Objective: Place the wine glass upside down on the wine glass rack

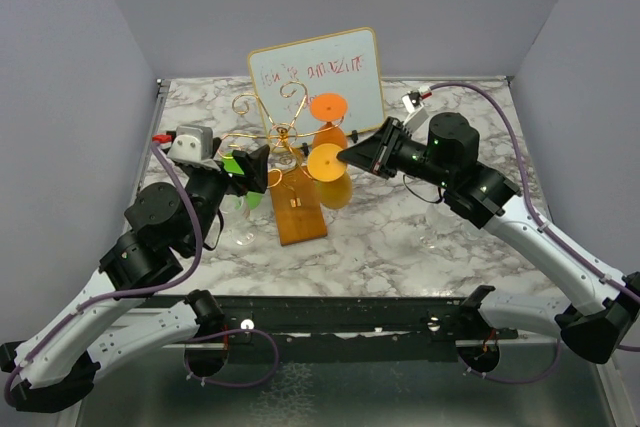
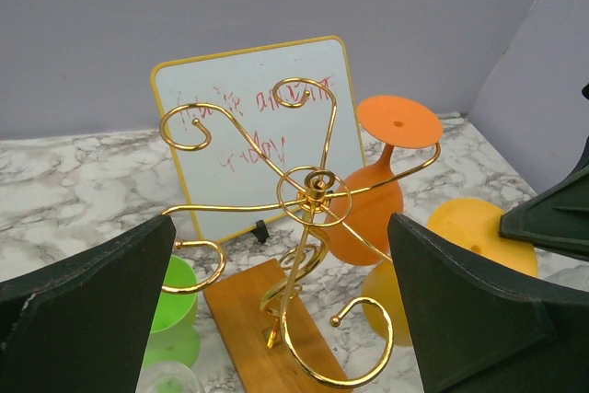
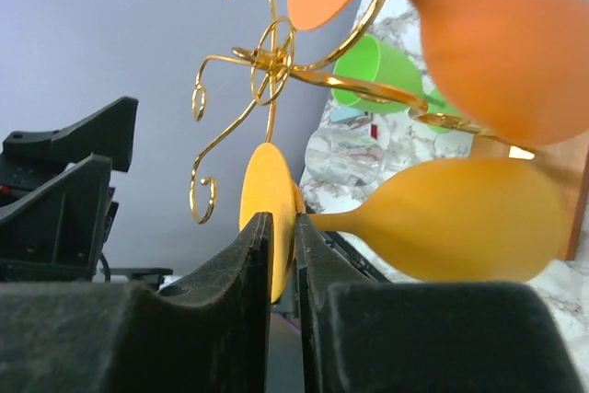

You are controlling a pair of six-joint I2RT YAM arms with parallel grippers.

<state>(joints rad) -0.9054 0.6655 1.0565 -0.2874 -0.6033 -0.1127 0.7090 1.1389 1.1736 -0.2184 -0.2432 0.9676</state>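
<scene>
Right gripper (image 3: 281, 227) is clamping the foot of the inverted wine glass (image 3: 460, 223). Release should be waiting until the rack (image 2: 316, 192) is cradling its stem.

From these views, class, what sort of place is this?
Likely a robot test bench: left arm and right arm bolted at a marble-patterned table, plain grey walls boxing it in, a wine glass rack staged by a whiteboard.

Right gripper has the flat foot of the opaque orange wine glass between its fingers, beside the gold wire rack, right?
Not orange: the right wrist view shows the right gripper around the foot of the opaque yellow wine glass, beside the gold wire rack.
</scene>
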